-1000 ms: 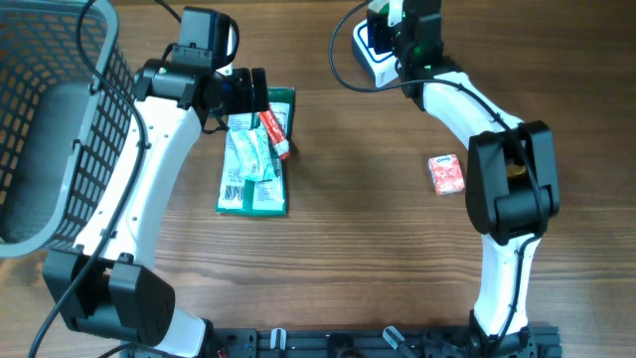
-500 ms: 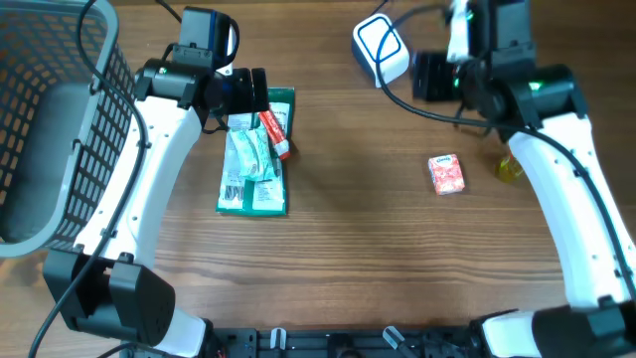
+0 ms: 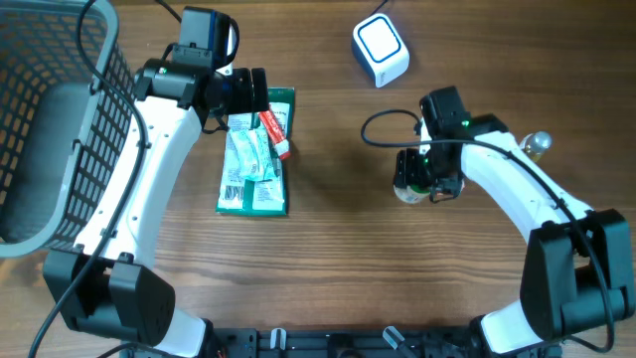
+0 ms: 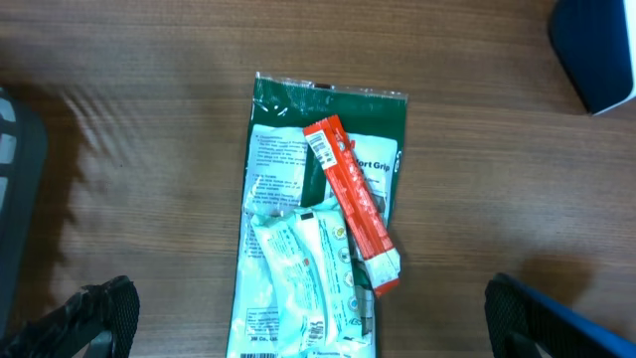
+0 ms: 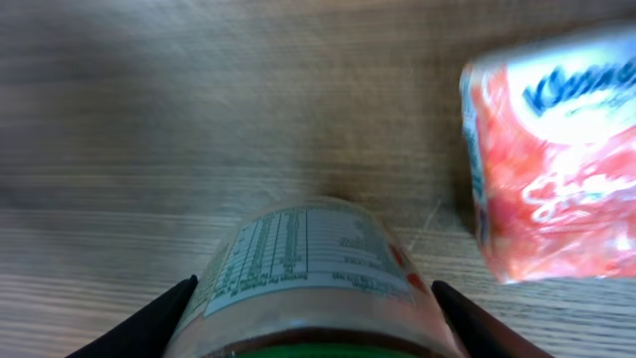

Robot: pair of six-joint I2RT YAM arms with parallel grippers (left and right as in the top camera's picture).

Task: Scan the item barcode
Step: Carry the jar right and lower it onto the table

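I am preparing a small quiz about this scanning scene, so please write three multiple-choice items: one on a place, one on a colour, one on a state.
1. Where is the barcode scanner?
A. In the basket
B. At the far side of the table, apart from both arms
C. At the near edge

2. What colour is the narrow sachet lying on the green packet?
A. Blue
B. Red
C. Yellow

3. What is the state of the right gripper?
A. Open and empty
B. Shut on the tissue pack
C. Shut on a jar

Answers: B, it stands alone on bare wood; B, the left wrist view shows it red; C, the labelled jar sits between its fingers.
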